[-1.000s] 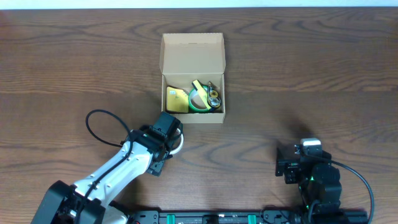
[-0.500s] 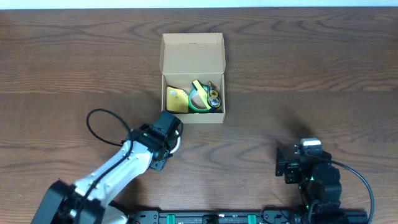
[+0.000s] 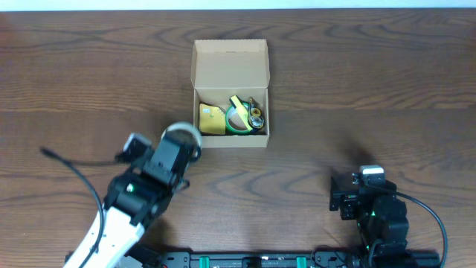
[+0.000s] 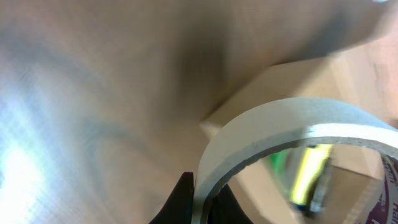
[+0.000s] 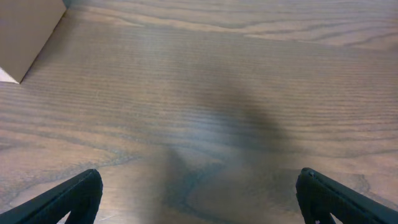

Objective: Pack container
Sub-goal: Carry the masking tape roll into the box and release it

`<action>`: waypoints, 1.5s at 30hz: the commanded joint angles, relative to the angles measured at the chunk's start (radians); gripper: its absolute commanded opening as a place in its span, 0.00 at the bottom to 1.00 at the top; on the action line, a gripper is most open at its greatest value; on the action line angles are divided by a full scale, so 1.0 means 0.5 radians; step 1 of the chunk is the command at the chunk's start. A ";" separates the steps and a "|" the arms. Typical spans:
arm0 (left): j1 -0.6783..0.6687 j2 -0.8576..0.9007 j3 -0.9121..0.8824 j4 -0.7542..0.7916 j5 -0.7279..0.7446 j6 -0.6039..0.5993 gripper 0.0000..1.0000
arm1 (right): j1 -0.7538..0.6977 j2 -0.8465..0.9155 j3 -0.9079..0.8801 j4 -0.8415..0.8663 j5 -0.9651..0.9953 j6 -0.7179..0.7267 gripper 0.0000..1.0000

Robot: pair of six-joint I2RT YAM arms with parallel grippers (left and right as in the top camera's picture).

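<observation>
Overhead: one cardboard box point(image 3: 230, 112) sits on the wooden table point(image 3: 387, 89) at 12 o'clock from centre, its lid point(image 3: 230, 63) folded back toward 12 o'clock. Inside lie four things: one flat yellow pack point(image 3: 210, 119), one green ring point(image 3: 236, 126), one yellow strip, and one small round item point(image 3: 256, 115) too small to make out. Two arms are in view. The left gripper point(image 3: 181, 145), at 7 o'clock from the box, is closed on one pale tape roll point(image 3: 182, 135) just beside the box's near left corner; whether the roll touches the box cannot be told. The right gripper point(image 3: 336, 199) sits at 5 o'clock, well apart from the box, and much of its arm is cut off by the bottom edge.

Left wrist: heavily blurred. The roll fills the lower right, cut off by the frame, and is pinched at 6 o'clock by two dark fingers point(image 4: 185, 202). A box corner shows behind it, and a yellow-green smear shows through the ring.

Right wrist: two dark fingertips point(image 5: 68, 199) stand wide apart over bare table, holding nothing. One box corner is cut off at 10 o'clock.
</observation>
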 commanded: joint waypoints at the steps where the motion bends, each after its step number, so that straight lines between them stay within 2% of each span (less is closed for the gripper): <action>1: 0.072 0.207 0.285 0.002 -0.130 0.514 0.05 | -0.003 -0.012 -0.005 -0.002 -0.008 -0.031 0.99; 5: 0.197 0.497 0.500 0.106 -0.024 0.801 0.06 | -0.003 -0.012 -0.005 -0.002 -0.008 -0.031 0.99; 10: 0.291 0.823 0.598 0.347 0.301 1.244 0.06 | -0.003 -0.012 -0.005 -0.002 -0.008 -0.031 0.99; 13: 0.292 1.036 0.688 0.377 0.454 1.469 0.06 | -0.003 -0.012 -0.005 -0.002 -0.008 -0.031 0.99; 18: 0.291 1.262 0.815 0.376 0.581 1.620 0.06 | -0.003 -0.011 -0.005 -0.002 -0.008 -0.031 0.99; 24: 0.291 1.408 0.834 0.346 0.658 1.624 0.07 | -0.003 -0.012 -0.005 -0.002 -0.008 -0.031 0.99; 25: 0.291 1.424 0.834 0.335 0.661 1.624 0.15 | -0.003 -0.011 -0.005 -0.002 -0.008 -0.031 0.99; 26: 0.291 1.433 0.834 0.323 0.661 1.624 0.29 | -0.003 -0.011 -0.005 -0.002 -0.008 -0.031 0.99; 31: 0.291 1.433 0.833 0.320 0.660 1.624 0.45 | -0.003 -0.011 -0.005 -0.002 -0.008 -0.032 0.99; 33: 0.291 1.431 0.835 0.327 0.660 1.623 0.60 | -0.003 -0.011 -0.005 -0.002 -0.008 -0.031 0.99; 34: 0.291 1.424 0.848 0.333 0.660 1.623 0.73 | -0.003 -0.012 -0.005 -0.002 -0.008 -0.031 0.99; 35: 0.291 1.410 0.868 0.349 0.657 1.624 0.96 | -0.003 -0.012 -0.005 -0.002 -0.008 -0.031 0.99; 45: 0.291 1.298 1.168 0.429 0.645 1.624 0.96 | -0.003 -0.012 -0.005 -0.002 -0.008 -0.031 0.99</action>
